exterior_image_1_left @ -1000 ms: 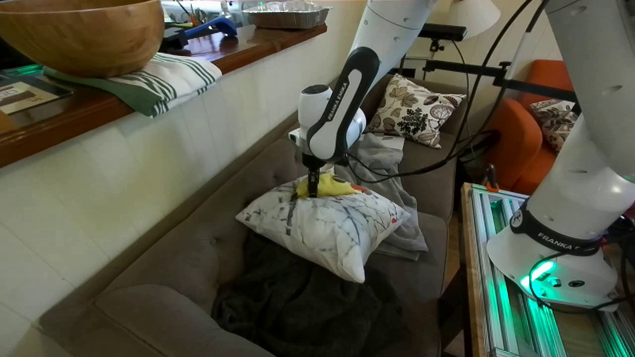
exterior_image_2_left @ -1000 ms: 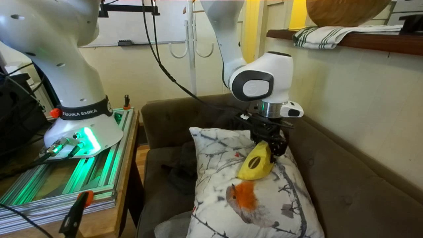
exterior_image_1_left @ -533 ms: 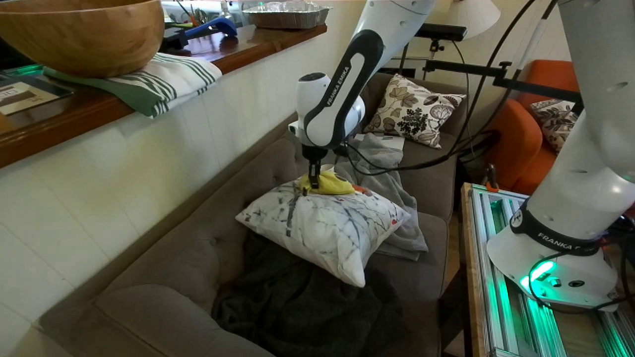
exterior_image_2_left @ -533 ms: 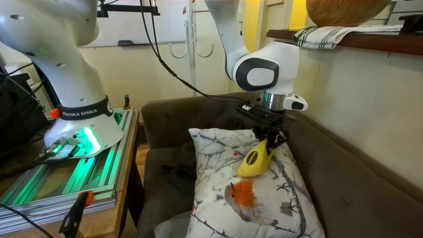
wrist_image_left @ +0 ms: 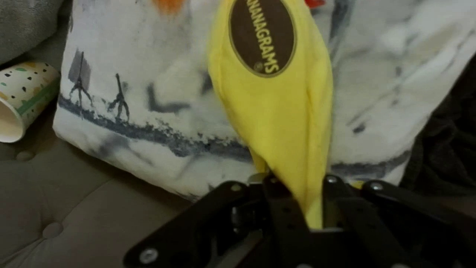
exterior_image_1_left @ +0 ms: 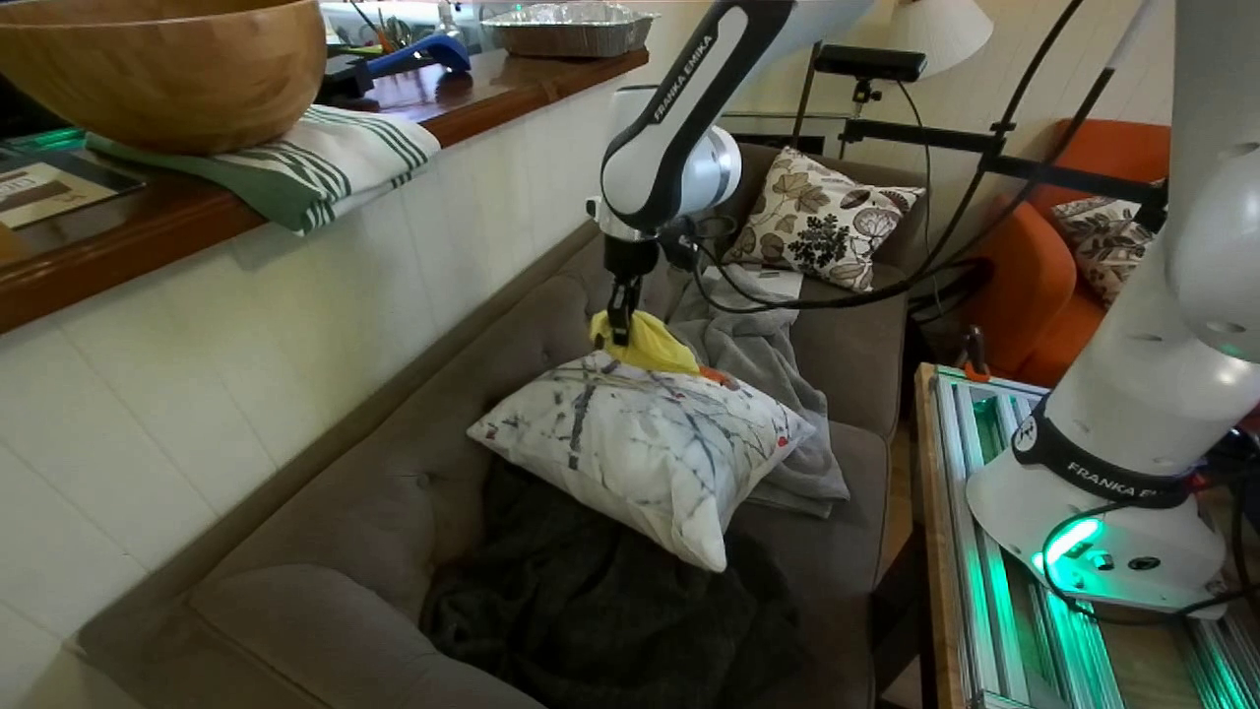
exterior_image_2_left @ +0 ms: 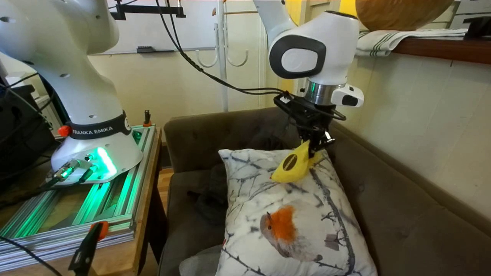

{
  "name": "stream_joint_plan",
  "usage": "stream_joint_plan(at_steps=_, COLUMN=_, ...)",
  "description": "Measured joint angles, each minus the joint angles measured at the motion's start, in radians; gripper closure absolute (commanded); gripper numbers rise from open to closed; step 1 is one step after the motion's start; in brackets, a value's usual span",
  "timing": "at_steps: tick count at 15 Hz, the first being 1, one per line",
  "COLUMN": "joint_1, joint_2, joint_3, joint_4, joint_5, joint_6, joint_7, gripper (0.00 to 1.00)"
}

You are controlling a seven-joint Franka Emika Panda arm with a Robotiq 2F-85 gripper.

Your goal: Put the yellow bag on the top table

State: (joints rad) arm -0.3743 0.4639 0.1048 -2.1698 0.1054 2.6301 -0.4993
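Clearly, in the wrist view the gripper (wrist_image_left: pixel 301 182) pinches one end of the yellow bag (wrist_image_left: pixel 275 111): hold tight. In an exterior view it tilts over the bird cushion (exterior_image_2_left: pixel 295 211), right of centre; best lifted above the ledge (exterior_image_2_left: pixel 437 50), upper right, before swinging. In an exterior view: one bag, one bowl (exterior_image_1_left: pixel 162 79), three cushions (exterior_image_1_left: pixel 822 222), one ledge, likely the top table.
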Motion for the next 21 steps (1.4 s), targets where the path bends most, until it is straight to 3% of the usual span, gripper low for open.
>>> stream_joint_plan(at_steps=5, joint_1=-0.099, joint_2=-0.111, joint_3=0.073, joint_4=-0.003, joint_5=0.344, joint_6=-0.101, joint_7=-0.145, gripper=0.96)
stream_joint_plan(at_steps=10, joint_1=-0.103, joint_2=-0.255, joint_3=0.022, joint_4=0.023, joint_5=0.636, joint_6=-0.292, joint_7=-0.304, gripper=0.96)
stream_joint_plan(at_steps=13, joint_1=-0.06, joint_2=-0.316, joint_3=-0.061, joint_4=0.032, joint_5=0.714, joint_6=-0.383, joint_7=-0.347, gripper=0.96)
stream_joint_plan(at_steps=14, joint_1=-0.043, joint_2=-0.321, joint_3=-0.087, joint_4=0.032, joint_5=0.732, joint_6=-0.406, joint_7=-0.357, gripper=0.85)
stream_joint_plan(at_steps=18, joint_1=-0.009, joint_2=-0.305, joint_3=-0.135, joint_4=0.026, joint_5=0.758, joint_6=-0.44, joint_7=-0.374, gripper=0.85)
stream_joint_plan(at_steps=19, joint_1=-0.008, joint_2=-0.302, joint_3=-0.135, joint_4=0.026, joint_5=0.758, joint_6=-0.44, joint_7=-0.374, gripper=0.96)
stream_joint_plan(at_steps=21, joint_1=0.002, joint_2=-0.3, joint_3=-0.144, joint_4=0.026, joint_5=0.758, joint_6=-0.44, joint_7=-0.374, gripper=0.96)
